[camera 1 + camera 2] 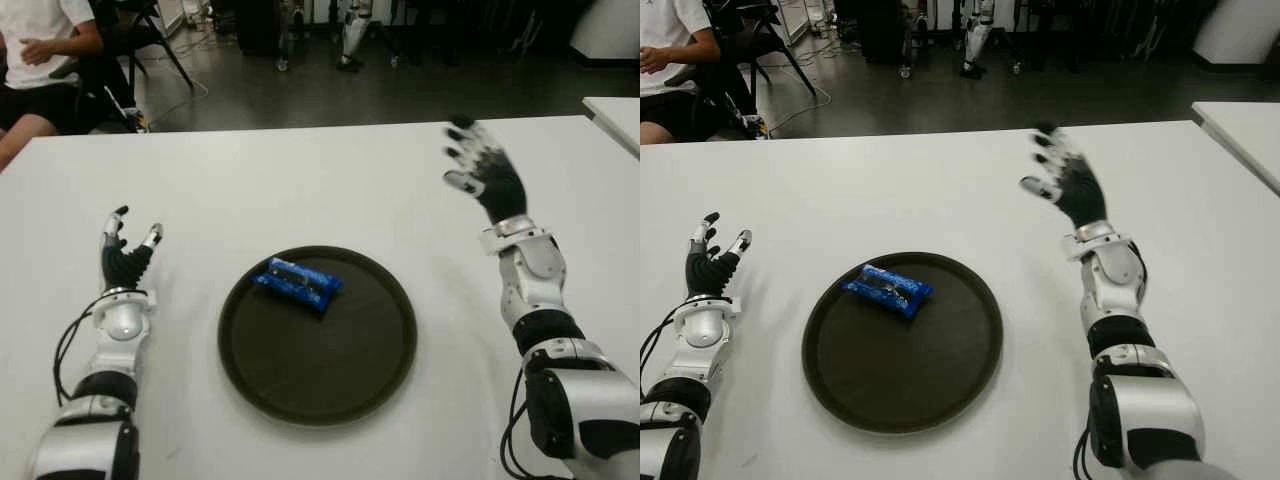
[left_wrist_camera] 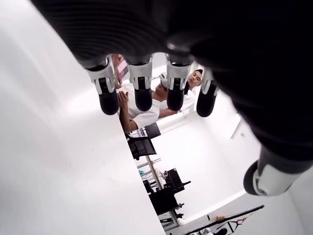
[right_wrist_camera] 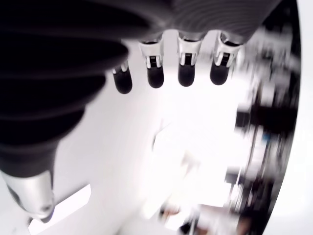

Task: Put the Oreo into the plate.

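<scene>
1. A blue Oreo packet (image 1: 297, 283) lies flat inside a round dark plate (image 1: 300, 390) on a white table (image 1: 300, 180), on the plate's far-left part.
2. The right hand (image 1: 483, 172) hovers raised, fingers spread and holding nothing; the packet sits to its left and nearer the robot's body, well apart.
3. The left hand (image 1: 126, 252) shows left of the plate, fingers loosely open and empty; the packet lies to its right, a little closer than to the right hand.
4. The packet's long axis runs diagonally, from far-left to near-right, one short end toward the left hand's side.
5. Judged from this, the task looks done: the packet is in the plate, untouched by either hand.
6. A seated person (image 1: 40, 50) shows beyond the table's far-left corner.
</scene>
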`<action>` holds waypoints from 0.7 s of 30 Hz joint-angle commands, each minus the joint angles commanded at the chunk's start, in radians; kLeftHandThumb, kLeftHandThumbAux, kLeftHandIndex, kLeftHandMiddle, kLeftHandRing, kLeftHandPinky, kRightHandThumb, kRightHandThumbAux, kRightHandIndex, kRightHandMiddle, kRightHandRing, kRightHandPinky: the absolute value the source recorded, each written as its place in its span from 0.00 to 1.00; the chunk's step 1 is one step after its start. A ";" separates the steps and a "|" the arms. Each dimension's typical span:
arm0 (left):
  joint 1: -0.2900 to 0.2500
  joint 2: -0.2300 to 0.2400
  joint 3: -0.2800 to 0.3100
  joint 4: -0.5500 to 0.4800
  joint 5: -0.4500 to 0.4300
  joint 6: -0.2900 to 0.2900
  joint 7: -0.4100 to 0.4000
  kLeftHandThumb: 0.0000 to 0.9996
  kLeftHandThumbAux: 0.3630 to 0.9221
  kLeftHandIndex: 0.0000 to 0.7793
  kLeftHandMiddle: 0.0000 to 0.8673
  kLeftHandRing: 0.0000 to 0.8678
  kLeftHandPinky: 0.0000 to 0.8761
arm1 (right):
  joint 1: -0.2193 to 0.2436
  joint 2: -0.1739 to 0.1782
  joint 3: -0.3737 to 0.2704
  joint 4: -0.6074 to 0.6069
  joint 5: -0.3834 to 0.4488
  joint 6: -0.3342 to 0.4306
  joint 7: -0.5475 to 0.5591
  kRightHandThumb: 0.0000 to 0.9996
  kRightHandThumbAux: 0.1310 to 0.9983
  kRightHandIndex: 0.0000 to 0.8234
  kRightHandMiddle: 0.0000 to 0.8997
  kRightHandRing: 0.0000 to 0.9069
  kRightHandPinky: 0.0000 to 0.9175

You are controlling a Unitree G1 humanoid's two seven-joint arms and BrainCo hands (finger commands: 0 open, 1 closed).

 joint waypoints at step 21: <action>-0.001 0.003 0.017 0.015 -0.021 -0.002 0.002 0.00 0.42 0.00 0.00 0.00 0.00 | -0.010 0.032 0.122 0.066 -0.220 0.201 -0.174 0.00 0.53 0.00 0.00 0.00 0.00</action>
